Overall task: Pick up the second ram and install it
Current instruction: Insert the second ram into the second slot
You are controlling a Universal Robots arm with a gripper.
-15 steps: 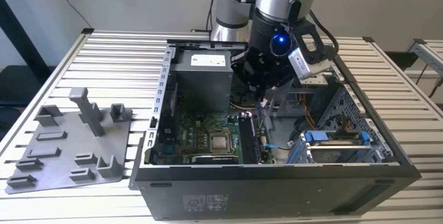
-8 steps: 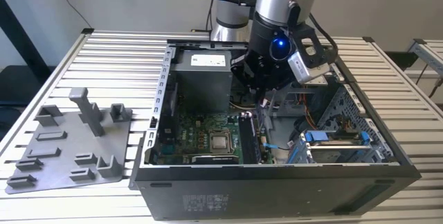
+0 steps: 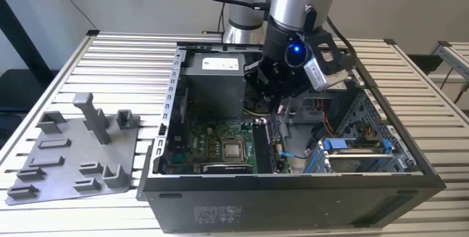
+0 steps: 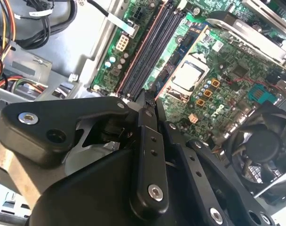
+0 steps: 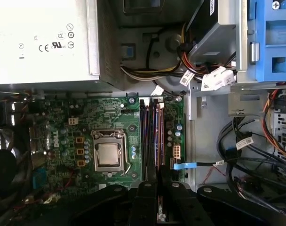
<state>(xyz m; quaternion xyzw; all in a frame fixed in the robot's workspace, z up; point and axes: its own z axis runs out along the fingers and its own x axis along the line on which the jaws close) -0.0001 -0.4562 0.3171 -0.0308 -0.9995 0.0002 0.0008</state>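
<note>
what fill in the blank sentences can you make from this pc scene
1. The pincer hangs inside the open computer ____.
2. In the first wrist view, the memory slots run beside the square ____ socket on the green motherboard.
3. The grey holder plate lies at the exterior view's ____ of the case.

Missing: case; processor; left

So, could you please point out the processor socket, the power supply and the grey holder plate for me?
Processor socket (image 5: 108, 156): first wrist view, on its metal cover.
Power supply (image 3: 213, 78): exterior view, on its side face.
Grey holder plate (image 3: 62, 165): exterior view, on its flat base.
</note>
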